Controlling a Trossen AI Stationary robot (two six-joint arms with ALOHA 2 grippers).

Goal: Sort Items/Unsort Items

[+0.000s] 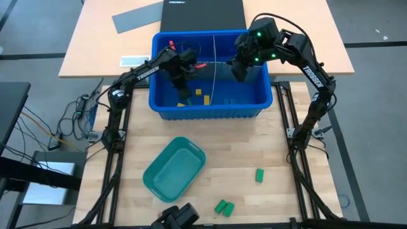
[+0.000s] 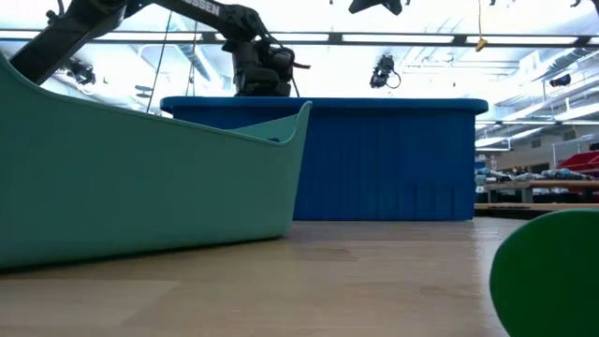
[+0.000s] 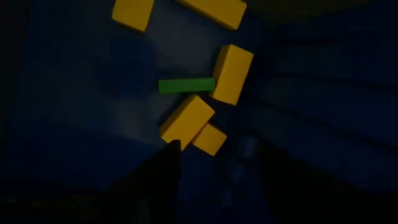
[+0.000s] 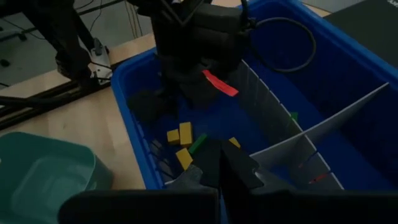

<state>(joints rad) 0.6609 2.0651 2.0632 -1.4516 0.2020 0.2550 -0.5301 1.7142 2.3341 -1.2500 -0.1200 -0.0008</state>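
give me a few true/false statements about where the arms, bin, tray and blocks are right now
1. The left gripper is down inside the blue bin, above yellow blocks. True.
2. The teal tray holds several blocks. False: no blocks show in it from above.
3. Green blocks lie loose on the table outside the bin. True.
4. The right gripper is open wide. False: it is shut, and nothing shows between its fingers.
5. The tray sits inside the bin. False: it rests on the table in front of it.
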